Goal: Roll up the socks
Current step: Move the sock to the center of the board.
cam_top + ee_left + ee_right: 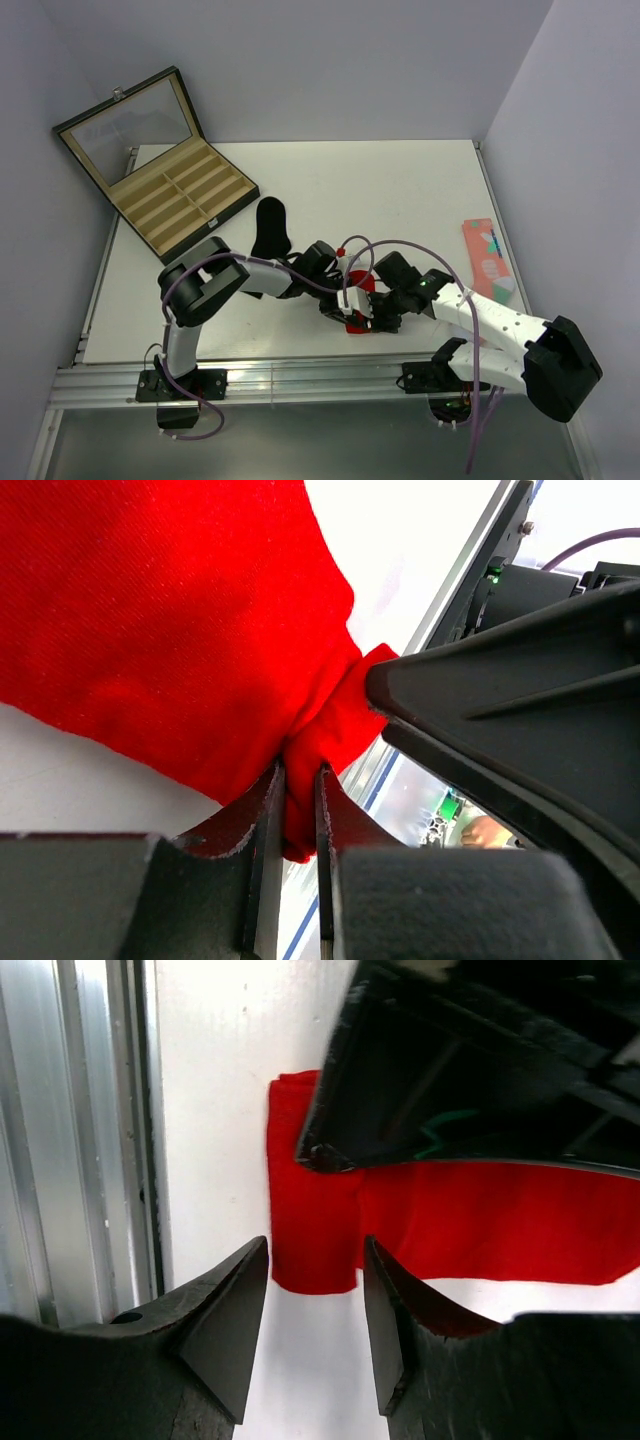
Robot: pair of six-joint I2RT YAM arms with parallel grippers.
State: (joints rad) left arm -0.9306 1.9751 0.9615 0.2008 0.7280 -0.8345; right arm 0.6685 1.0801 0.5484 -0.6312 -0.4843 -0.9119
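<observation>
**Red sock pinched, roll barely begun**

Left jaws are almost closed, nipping a fold of the red sock (pixel 180 610). Right jaws gape over its end, holding nothing. Best to keep that fold tight and turn it evenly. Beyond the red sock, the black sock (pixel 270 228) lies on the counter (pixel 400 180). Farther beyond, the open case (pixel 180 195) holds neither.

left claw (pixel 298 777) on red sock (pixel 150 610), crowding right claw (pixel 315 1250) (open tabletop (pixel 400 190) beyond)
</observation>
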